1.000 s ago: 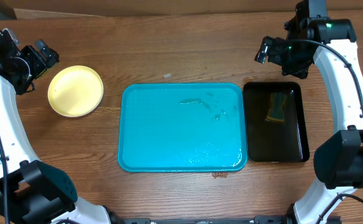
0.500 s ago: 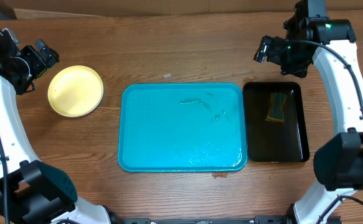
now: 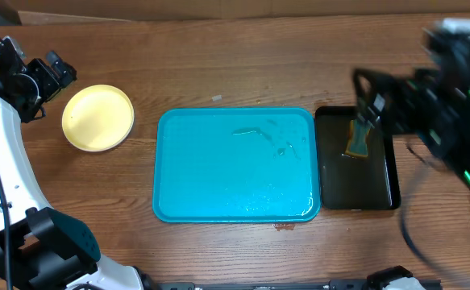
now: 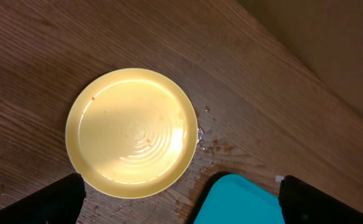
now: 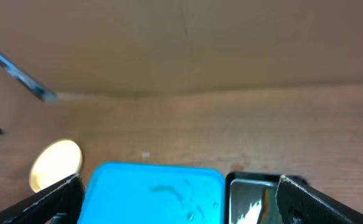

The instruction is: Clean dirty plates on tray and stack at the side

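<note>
Overhead gives you the whole layout. The tray point(image 3: 218, 177) lies at the middle of the table point(image 3: 218, 64), with wet streaks toward its far right corner. The yellow plate point(image 3: 97, 118) sits on the wood well left of the tray, near its far left corner and apart from it. Just right of the tray lies a narrow black tray point(image 3: 376, 181) holding a sponge point(image 3: 358, 138). The left gripper point(image 3: 55, 71) hangs beyond the plate, farther left of the tray, with its jaws spread. The right gripper point(image 3: 369, 105) is a dark blur over the black tray's far end, covering the sponge's top edge, and you cannot read its jaws from here. A brown smear point(image 3: 284, 227) marks the wood at the tray's near edge.

Left wrist shows you details the top view misses. There are tiny orange specks on the plate's rim and ringed face, and droplets point(image 4: 209, 146) lie on the wood between the plate and the tray's corner. Both dark fingers point(image 4: 50, 202) sit at the bottom corners of the frame, wide apart with nothing between them. Whether other plates lie under the yellow one you cannot tell.

Right wrist is soft and blurred, yet it settles what overhead could not: its fingers point(image 5: 324, 199) stand far apart and hold nothing. Between them you look across the tray, with the plate to its left and the black tray to its right. A cardboard wall point(image 5: 169, 43) rises behind them.
</note>
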